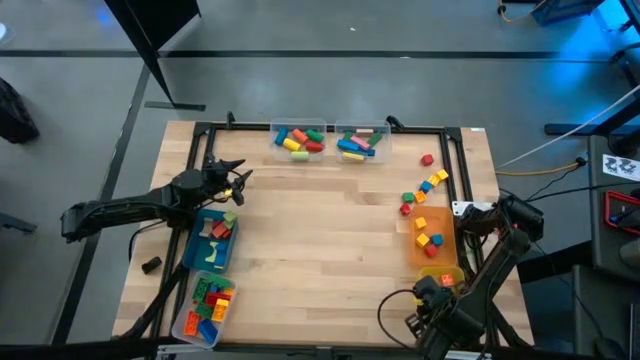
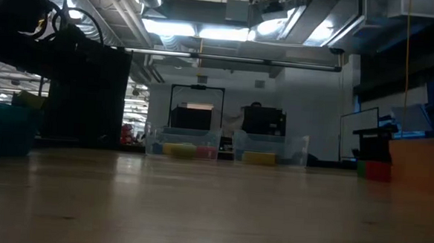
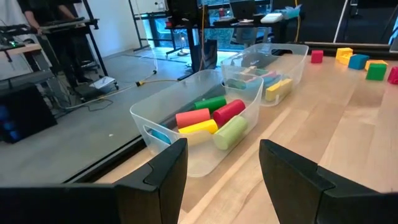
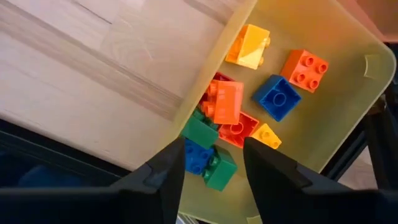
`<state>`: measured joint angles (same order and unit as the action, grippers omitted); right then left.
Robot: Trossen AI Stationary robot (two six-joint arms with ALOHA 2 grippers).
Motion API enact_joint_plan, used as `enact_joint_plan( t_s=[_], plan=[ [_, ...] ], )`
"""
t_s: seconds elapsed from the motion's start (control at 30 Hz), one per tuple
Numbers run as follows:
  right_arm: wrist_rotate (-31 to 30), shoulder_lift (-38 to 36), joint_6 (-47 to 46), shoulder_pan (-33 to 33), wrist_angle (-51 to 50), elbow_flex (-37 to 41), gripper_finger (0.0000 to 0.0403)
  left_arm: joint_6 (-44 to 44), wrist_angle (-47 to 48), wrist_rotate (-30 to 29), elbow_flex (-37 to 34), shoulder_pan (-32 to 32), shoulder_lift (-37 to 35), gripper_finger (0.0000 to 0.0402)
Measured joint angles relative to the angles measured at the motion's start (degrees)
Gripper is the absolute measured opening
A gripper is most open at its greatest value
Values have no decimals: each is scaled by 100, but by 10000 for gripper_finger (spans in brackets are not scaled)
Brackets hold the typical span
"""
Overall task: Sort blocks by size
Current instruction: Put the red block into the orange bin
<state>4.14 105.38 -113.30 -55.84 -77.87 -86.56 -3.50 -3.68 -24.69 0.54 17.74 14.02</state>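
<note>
Largely sorted: most blocks already lie in bins — two clear bins [image 1: 329, 141] at upper centre of the high view, a blue bin [image 1: 212, 243] and a clear one at lower left, and the orange bin [image 1: 434, 238] at right. About seven loose blocks [image 1: 424, 187] remain on the counter [image 1: 320, 240] just above the orange bin. The right end effector [image 4: 208, 163] hangs spread and empty over a yellow bin [image 4: 323, 124] of small blocks at lower right; the left end effector [image 3: 222, 163], also spread and empty, waits at the left, facing the upper-centre clear bins.
</note>
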Motion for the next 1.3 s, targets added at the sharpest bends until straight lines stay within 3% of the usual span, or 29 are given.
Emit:
enact_joint_plan(
  t_s=[0.23,0.4,0.6,0.97,1.3],
  plan=[
    [-198,-289,706,306,-432,0,165,-122,2,0,0,0,0,184],
    [-1381,-659,1812,853,-1050,0,165,-108,2,0,0,1,2,184],
    [-2545,-1123,3759,1815,-1092,0,165,-106,4,0,0,-7,-32,184],
    [-2652,-1453,7275,3880,-962,0,165,-100,4,3,0,-91,-1392,184],
    [-2370,-1495,9324,5660,-369,0,165,-99,-2,7,-2,-92,-1337,184]
  ],
)
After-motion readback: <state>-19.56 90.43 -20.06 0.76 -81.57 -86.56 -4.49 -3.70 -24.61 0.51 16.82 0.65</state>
